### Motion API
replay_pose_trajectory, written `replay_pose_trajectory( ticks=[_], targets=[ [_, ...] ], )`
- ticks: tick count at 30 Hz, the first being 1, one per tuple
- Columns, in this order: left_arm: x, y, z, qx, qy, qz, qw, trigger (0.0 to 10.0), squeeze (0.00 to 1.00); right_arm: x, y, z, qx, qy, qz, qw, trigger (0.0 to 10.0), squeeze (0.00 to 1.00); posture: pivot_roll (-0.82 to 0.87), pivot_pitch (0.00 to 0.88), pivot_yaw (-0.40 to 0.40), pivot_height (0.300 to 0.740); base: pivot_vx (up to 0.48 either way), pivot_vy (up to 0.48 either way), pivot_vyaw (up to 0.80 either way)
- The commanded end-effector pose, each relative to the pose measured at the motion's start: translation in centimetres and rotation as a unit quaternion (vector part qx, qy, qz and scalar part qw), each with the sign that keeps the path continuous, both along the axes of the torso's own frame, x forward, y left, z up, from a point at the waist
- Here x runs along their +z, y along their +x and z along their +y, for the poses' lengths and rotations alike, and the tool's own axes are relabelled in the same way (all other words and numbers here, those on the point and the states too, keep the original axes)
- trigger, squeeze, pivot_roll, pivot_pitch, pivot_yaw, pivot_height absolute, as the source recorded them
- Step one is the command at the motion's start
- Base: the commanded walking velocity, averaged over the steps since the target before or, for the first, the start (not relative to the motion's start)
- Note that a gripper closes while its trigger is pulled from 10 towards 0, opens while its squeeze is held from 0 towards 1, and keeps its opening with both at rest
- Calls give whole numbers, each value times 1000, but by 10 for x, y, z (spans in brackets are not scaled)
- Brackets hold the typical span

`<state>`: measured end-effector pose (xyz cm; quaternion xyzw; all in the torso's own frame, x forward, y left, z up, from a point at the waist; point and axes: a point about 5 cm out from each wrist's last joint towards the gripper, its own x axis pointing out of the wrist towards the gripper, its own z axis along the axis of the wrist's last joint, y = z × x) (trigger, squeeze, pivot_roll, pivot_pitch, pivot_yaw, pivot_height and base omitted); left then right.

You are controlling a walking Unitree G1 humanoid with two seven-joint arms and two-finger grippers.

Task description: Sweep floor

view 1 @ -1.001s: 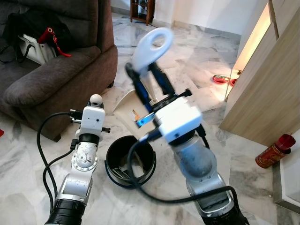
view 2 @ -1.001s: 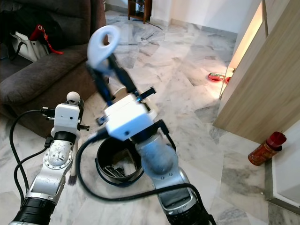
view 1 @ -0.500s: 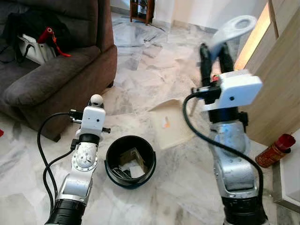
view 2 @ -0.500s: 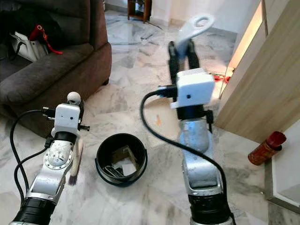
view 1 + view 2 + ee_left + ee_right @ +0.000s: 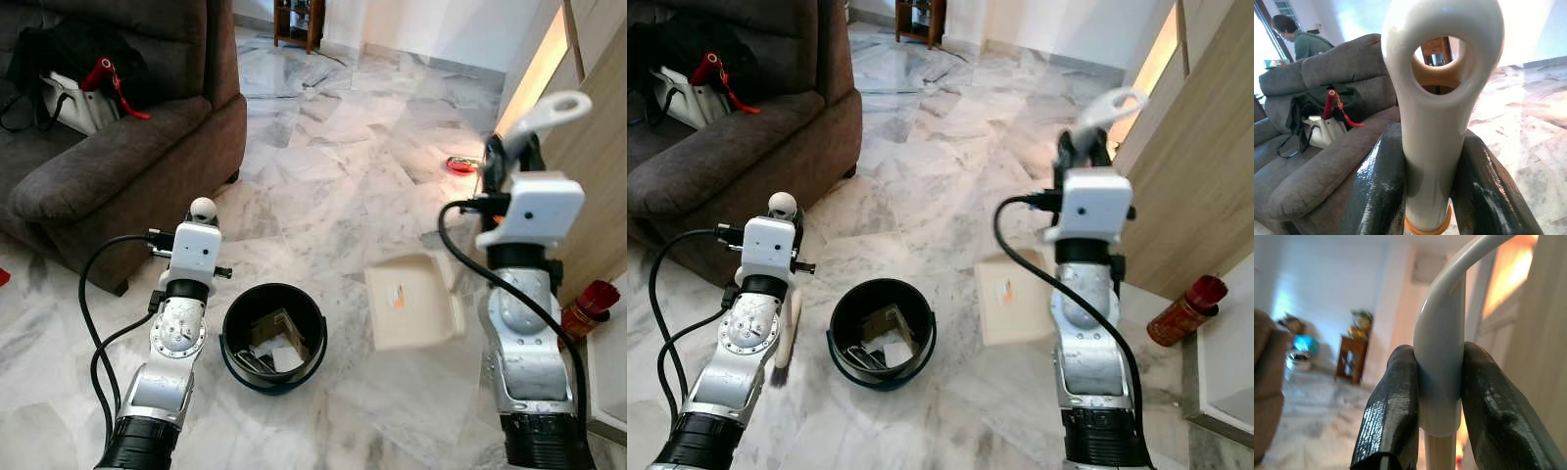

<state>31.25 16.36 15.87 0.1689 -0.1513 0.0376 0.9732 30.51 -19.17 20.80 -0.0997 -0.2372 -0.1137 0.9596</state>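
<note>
My left gripper [image 5: 1432, 142] is shut on the white ring-ended handle [image 5: 201, 208] of a hand brush, held upright to the left of the bin; its dark bristles [image 5: 779, 372] hang near the floor. A black bin [image 5: 272, 338] stands on the marble floor between my arms, with paper scraps inside. My right gripper [image 5: 509, 159] is raised at the right and shut on the grey looped handle [image 5: 1442, 333] of a dustpan. The cream dustpan tray [image 5: 411, 299] hangs low, just right of the bin.
A brown sofa [image 5: 118, 147] with a black and white bag [image 5: 69, 78] fills the left. A wooden cabinet panel [image 5: 588, 176] stands close on the right, a red can [image 5: 578, 313] at its foot. A person [image 5: 1295, 34] stands behind the sofa.
My right arm has swung the dustpan from over the bin out to the right and lowered its tray towards the floor. The left arm and brush have stayed put.
</note>
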Motion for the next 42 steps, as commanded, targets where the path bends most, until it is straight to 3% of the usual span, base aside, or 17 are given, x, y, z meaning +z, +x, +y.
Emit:
replay_pose_trajectory(
  ticks=[1,6,13,19,25,42],
  targets=[
    [14,-3,-7,-19,6,-37,999,10000,0,-16,-2,-9,-19,31,19,999,10000,0,117,72,-65,740,0,0,0],
    [14,-4,-9,-25,3,-38,999,10000,0,-33,-6,-12,-27,5,41,999,10000,0,118,72,-64,740,0,0,0],
    [13,-6,-13,-38,-3,-37,999,10000,0,-35,-6,-13,-12,13,35,999,10000,0,109,80,-64,740,0,0,0],
    [9,-9,-15,-40,-34,-30,998,10000,0,-37,-5,7,56,42,32,997,10000,0,103,103,-68,740,0,0,0],
    [8,-7,-10,-33,-41,-26,998,10000,0,-39,-4,16,88,69,34,993,10000,0,103,108,-66,740,0,0,0],
    [8,-8,-7,-42,-33,-26,998,10000,0,-28,-3,8,62,47,-1,997,10000,0,102,113,-64,740,0,0,0]
  ],
)
